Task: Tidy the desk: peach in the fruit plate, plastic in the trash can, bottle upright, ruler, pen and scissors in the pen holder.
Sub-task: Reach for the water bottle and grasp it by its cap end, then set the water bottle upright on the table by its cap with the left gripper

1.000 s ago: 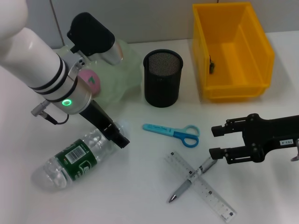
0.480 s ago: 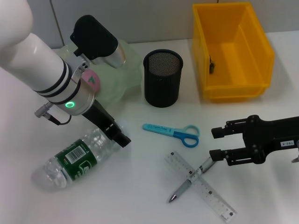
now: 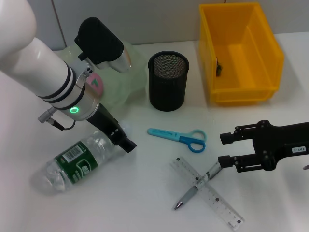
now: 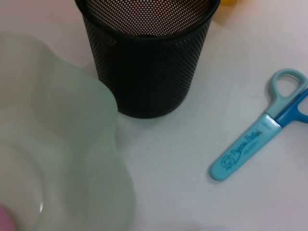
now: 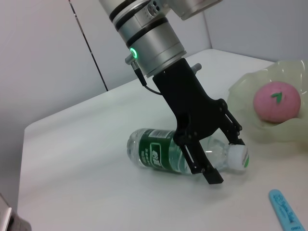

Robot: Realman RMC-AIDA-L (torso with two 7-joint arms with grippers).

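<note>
— Clear plastic, green label: is the bottle (image 3: 79,162) lying down at the left of the desk (image 3: 135,203)?

— Yes, it is lying on its side, base toward the near left corner and white cap (image 5: 237,157) pointing toward the middle. The left gripper (image 3: 124,138) is reaching down at the neck end, its black fingers (image 5: 204,168) spread on either side of the neck. In the right wrist view the jaws are standing open astride the neck by the cap, not clenched on it.

— And behind that arm?

— The pale green fruit plate (image 3: 129,77) is sitting behind, with the pink peach (image 3: 95,82) already resting in it. Just beside the plate's right edge, the black mesh pen holder (image 3: 168,81) is standing upright.

— What is lying in front of the holder?

— The blue scissors (image 3: 178,136) are lying flat on the desk, handles pointing right. Nearer the front edge, the clear ruler (image 3: 207,193) is lying diagonally, and the pen (image 3: 198,183) is lying crosswise on top of it.

— Where is the right gripper (image 3: 224,150)?

— It is hovering low at the right, just above the pen's upper end, fingers (image 3: 231,161) parted and holding nothing.

— And at the far right?

— The yellow trash can (image 3: 240,53) is sitting at the back right corner, a small dark item inside it that I cannot make out.
</note>
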